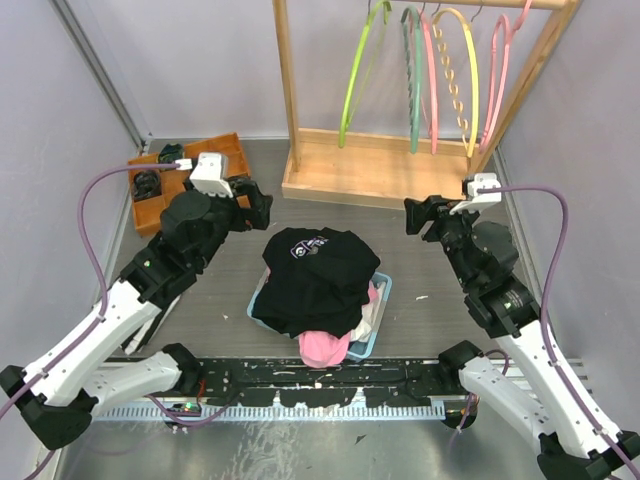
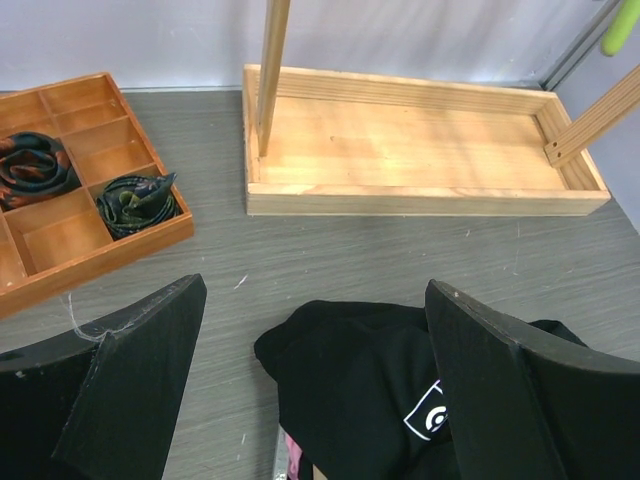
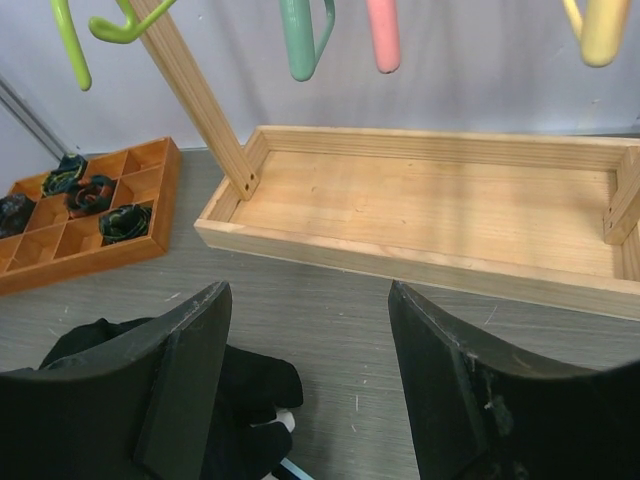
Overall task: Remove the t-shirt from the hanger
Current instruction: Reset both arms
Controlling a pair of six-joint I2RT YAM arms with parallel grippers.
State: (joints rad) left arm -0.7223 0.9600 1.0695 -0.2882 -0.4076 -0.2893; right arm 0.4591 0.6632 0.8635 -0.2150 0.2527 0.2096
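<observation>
The black t-shirt [image 1: 318, 275] lies heaped over a blue basket [image 1: 383, 300] at the middle of the tabletop [image 1: 230, 290]. A pink garment [image 1: 325, 347] spills out beneath it at 6 o'clock.

The left pincer [image 1: 255, 205] hovers just off the shirt's 10 o'clock edge with its fingers apart and nothing between them. The right pincer [image 1: 420, 218] hangs further off at the shirt's 2 o'clock, also spread and empty. Neither touches the cloth.

The top view shows the basket, the pink garment and the coloured hangers [image 1: 355, 75] hanging on the wooden rack [image 1: 380, 170] at 12 o'clock.

The left wrist view looks between its two dark fingers [image 2: 140, 370] at the shirt's collar end. It shows part of a white print at 5 o'clock, and an orange divided tray [image 2: 70, 240] at 10 o'clock with dark rolled items in two compartments.

The right wrist view catches only a corner of the shirt at 7 o'clock. The rack's base fills the middle and the hangers' lower ends dangle along the top edge.
</observation>
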